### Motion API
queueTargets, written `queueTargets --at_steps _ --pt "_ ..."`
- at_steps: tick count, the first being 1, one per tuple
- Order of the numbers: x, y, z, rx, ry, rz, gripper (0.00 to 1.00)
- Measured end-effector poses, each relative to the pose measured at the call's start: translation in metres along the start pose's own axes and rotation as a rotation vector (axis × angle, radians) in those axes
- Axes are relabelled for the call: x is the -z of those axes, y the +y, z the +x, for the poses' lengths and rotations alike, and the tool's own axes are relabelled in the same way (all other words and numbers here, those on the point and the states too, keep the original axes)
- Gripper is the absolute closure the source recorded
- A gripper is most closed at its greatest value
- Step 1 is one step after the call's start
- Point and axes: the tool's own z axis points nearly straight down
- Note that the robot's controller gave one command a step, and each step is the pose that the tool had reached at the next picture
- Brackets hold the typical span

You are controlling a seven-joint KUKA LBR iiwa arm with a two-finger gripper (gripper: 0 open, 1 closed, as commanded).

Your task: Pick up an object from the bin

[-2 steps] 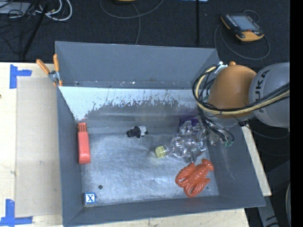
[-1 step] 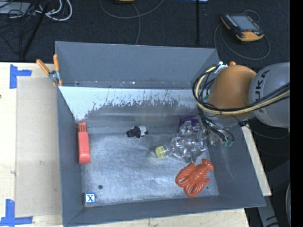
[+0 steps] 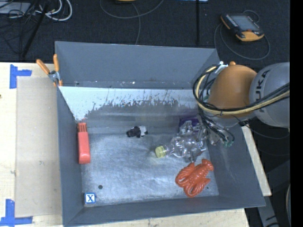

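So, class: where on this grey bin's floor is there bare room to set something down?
Bare floor lies between the flat orange-red plastic brush and the small yellow-green cap, below the small black-and-white piece. Crowded: the view's right, where clear crinkled plastic, a purple thing and a red rubber lobster cluster by the gripper.

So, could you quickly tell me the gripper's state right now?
Gripper: cannot be told; it hangs over the clear crumpled plastic at the right of the bin.
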Motion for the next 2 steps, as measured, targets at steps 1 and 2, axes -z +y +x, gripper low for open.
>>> queueTargets --at_steps 1,2 --pt "0.0053 0.0001 0.0011 0.0 -0.003 0.002 1.0" --pt "0.0114 0.0001 0.0011 0.001 -0.002 0.003 1.0"
